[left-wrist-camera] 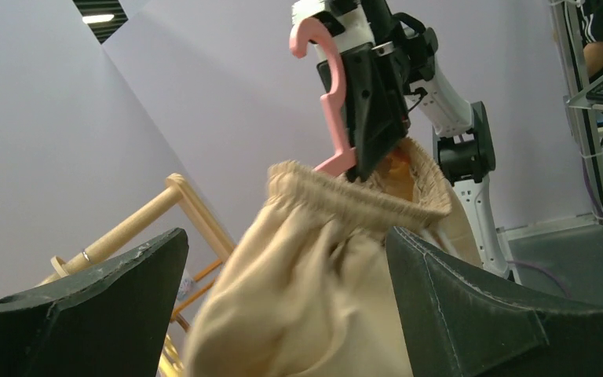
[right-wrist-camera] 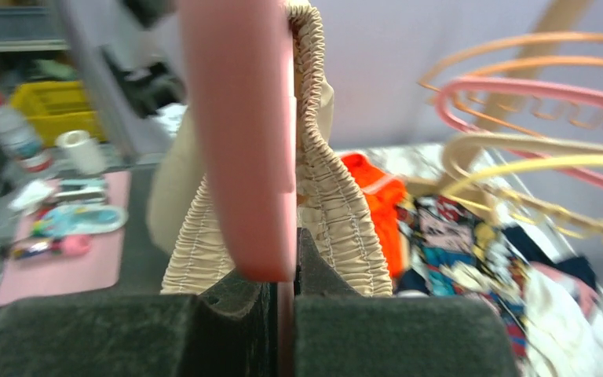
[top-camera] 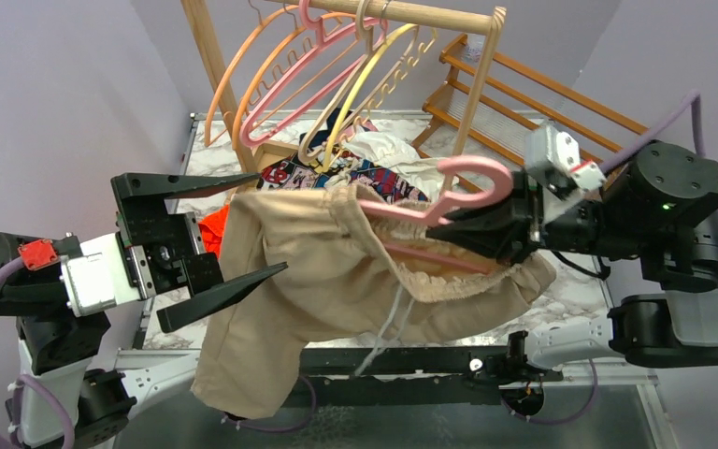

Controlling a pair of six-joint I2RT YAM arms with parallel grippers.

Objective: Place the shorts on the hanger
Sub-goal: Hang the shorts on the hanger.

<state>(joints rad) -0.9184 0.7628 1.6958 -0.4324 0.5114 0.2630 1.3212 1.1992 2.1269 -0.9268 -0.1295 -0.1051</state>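
Beige shorts [top-camera: 337,271] hang in the air over the marble desk [top-camera: 580,290], both arms of the pink hanger [top-camera: 472,178] inside their waistband. My right fingers [top-camera: 486,229] are clamped on the hanger; my left fingers [top-camera: 224,290] stand wide apart beside the shorts, holding nothing

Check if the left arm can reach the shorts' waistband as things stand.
Probably yes: the left jaws stand wide open beside the shorts, nothing between; the right jaws grip the hanger farther along.
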